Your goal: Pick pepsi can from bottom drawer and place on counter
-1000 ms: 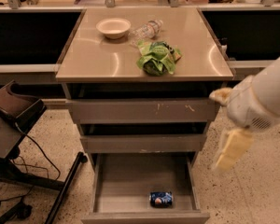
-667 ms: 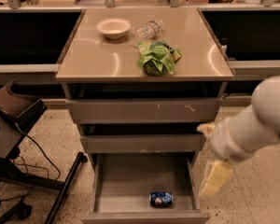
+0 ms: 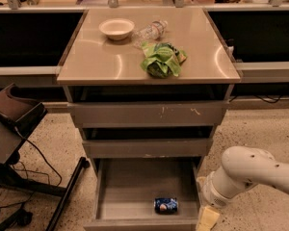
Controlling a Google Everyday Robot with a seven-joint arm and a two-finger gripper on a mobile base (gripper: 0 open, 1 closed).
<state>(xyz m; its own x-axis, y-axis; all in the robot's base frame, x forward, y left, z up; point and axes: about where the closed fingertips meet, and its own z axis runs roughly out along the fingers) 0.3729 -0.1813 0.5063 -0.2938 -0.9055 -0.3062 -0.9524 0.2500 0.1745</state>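
1. Step in hand: I'd call this the approach, early in the task. The can (image 3: 165, 205) hasn't been grabbed yet. It's lying on its side on the floor of the bottom drawer (image 3: 130, 189), close to the front wall and a bit right of middle. The drawer is pulled out, so there's nothing to open first.

2. The gripper (image 3: 207, 219) is down at the bottom edge of the view, just outside the drawer's front right corner and partly cut off. It's near the can but not touching it, with the drawer's side wall between them. I honestly can't tell if it's open or closed from here. The arm (image 3: 253, 172) comes in low from the right.

3. Next move, my guess: lift over the side wall, swing left above the can, drop in and close across its round body. The can is so close to the front wall that there's little room on that side, and it could roll if nudged.

4. After that it goes up to the counter (image 3: 98, 57). The bowl (image 3: 116, 28), water bottle (image 3: 151, 31) and green chip bag (image 3: 162, 59) take up the back and middle, so the front-left area looks like the easy landing spot.
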